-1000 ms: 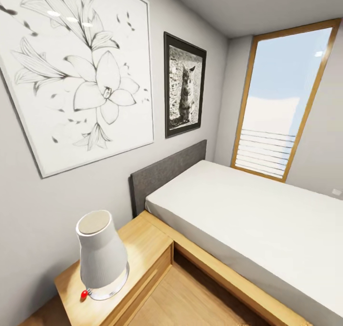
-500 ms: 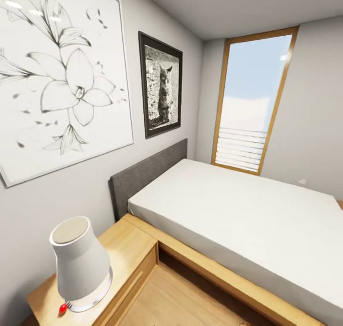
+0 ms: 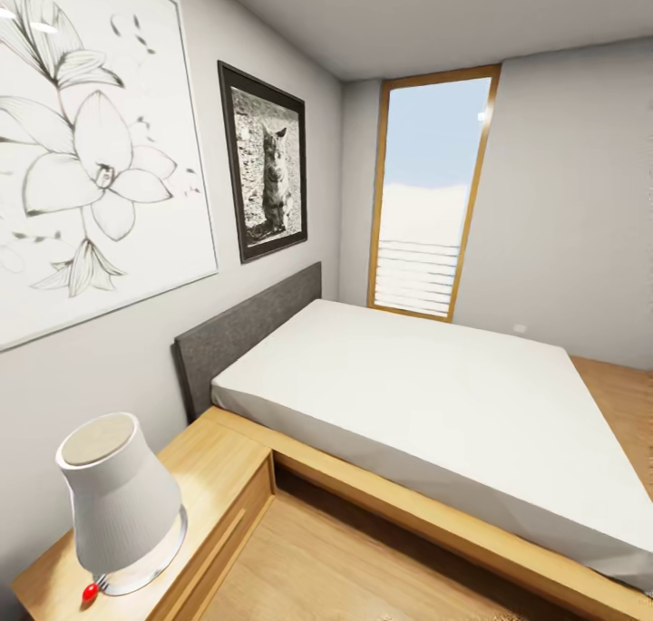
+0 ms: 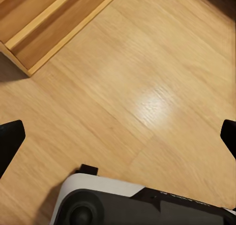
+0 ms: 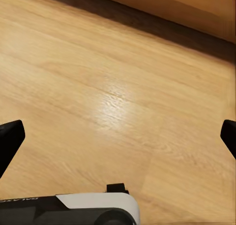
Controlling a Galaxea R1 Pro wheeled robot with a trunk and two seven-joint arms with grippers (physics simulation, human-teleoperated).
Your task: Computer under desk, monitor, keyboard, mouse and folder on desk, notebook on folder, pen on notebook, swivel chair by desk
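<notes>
Two end effectors, left end effector (image 4: 118, 136) and right end effector (image 5: 118, 136), hang spread wide and empty over the light wooden plank floor (image 5: 113, 87), carried low for travel; none of the desk items are visible beside the white-mattressed wooden-framed bed (image 3: 435, 394).

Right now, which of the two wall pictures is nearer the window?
The black-framed cat photo: it hangs over the grey headboard, between the large white flower drawing and the window.
</notes>
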